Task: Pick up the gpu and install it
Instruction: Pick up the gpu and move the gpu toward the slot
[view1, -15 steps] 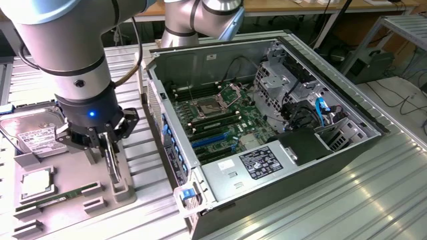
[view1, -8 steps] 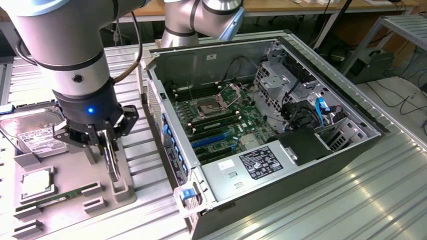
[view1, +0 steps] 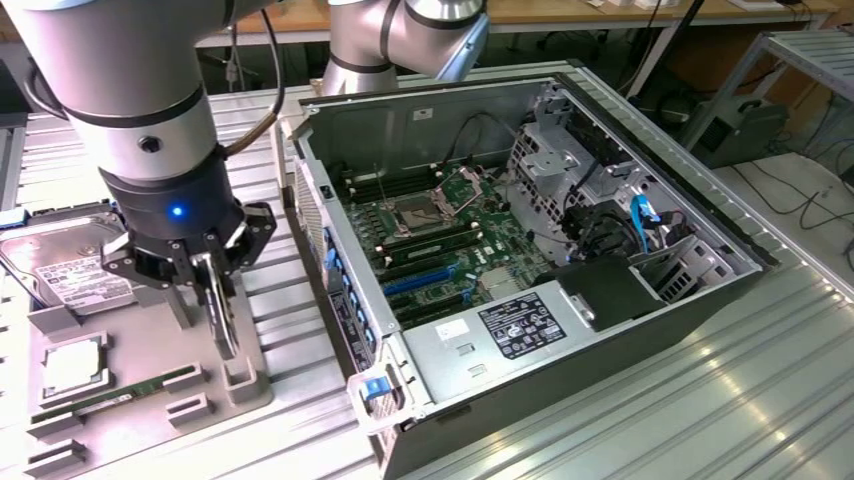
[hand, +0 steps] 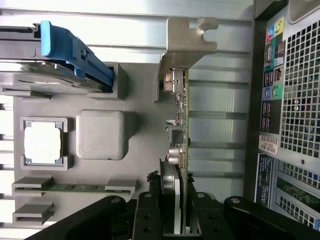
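Pinching the upright gpu (hand: 181, 115), lifted clear of its gray tray (hand: 142, 165), the gripper (hand: 177, 220) is hanging between the hard drive (view1: 60, 265), memory stick (hand: 75, 187) and open case (view1: 400, 130).

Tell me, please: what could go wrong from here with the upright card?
The gripper meets the gpu at one narrow edge, so the card may tilt if moved. Its metal bracket stands close to the grey tray and might catch there. The open computer case is close beside, so a swing could strike it.
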